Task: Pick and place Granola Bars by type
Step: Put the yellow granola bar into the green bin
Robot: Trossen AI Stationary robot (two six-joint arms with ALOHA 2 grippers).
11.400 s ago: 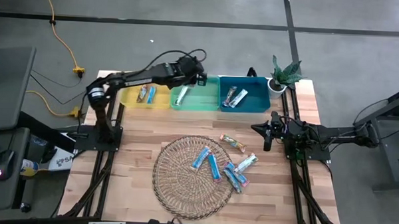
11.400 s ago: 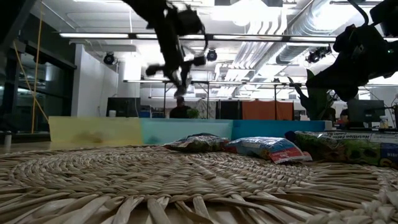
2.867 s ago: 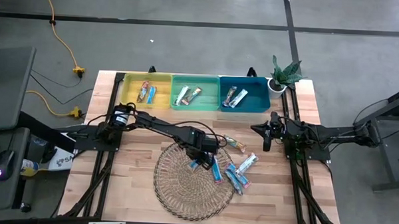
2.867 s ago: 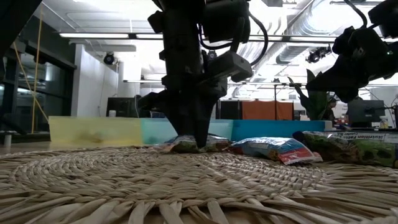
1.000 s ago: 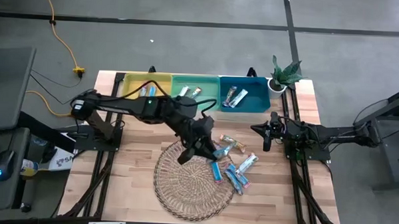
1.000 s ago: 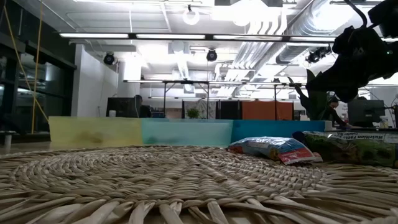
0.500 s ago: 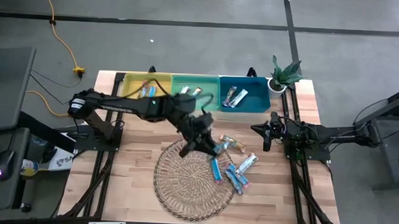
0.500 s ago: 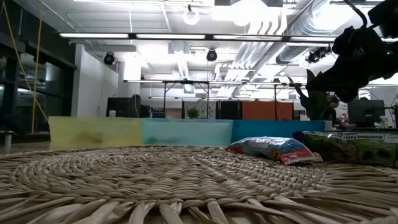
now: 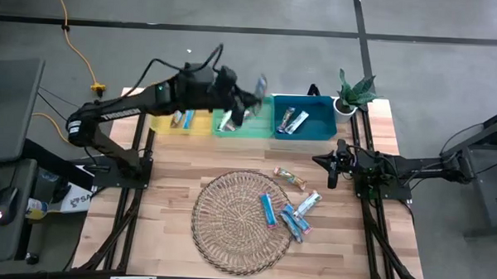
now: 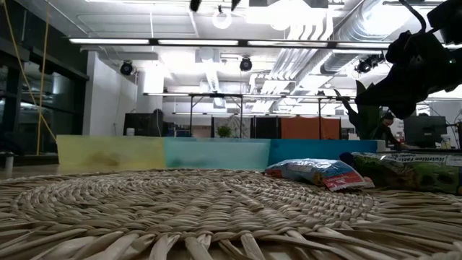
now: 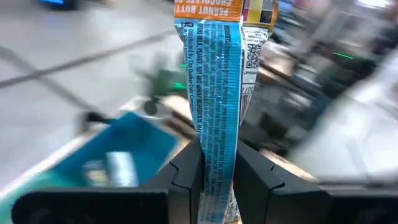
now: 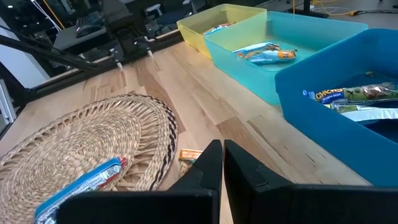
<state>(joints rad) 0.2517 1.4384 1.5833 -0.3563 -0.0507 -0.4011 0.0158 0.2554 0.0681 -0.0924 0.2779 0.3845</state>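
Half a second earlier the left arm had been low over the wicker mat's far edge; now it had lifted and swung back to the far edge of the table, and the left gripper (image 9: 254, 90) hung above the teal bin (image 9: 242, 127). Its fingers (image 11: 186, 171) were clenched on one blue-wrapped granola bar (image 11: 219, 87), held upright with an orange band at its top end. Nearest the front edge lay the round wicker mat (image 9: 220, 230), with one blue bar (image 9: 268, 210) on its right side. Just off the mat's right rim, on the bare wood, sat a small cluster: two blue bars (image 9: 294, 222) overlapping and one white-and-teal bar (image 9: 308, 202) angled beside them. Slightly farther back, an orange-brown bar (image 9: 289, 178) lay alone, close to the mat's far-right rim. That made five bars left on the table surface. Along the far edge stood three bins in a row: the yellow bin (image 9: 201, 126) held two bars, the teal one held two, though the arm partly covered them, and the blue one held two. The right gripper (image 9: 334, 164) waited near the right edge with its fingers pressed together, holding nothing. A potted plant (image 9: 352, 93) stood at the far right corner.
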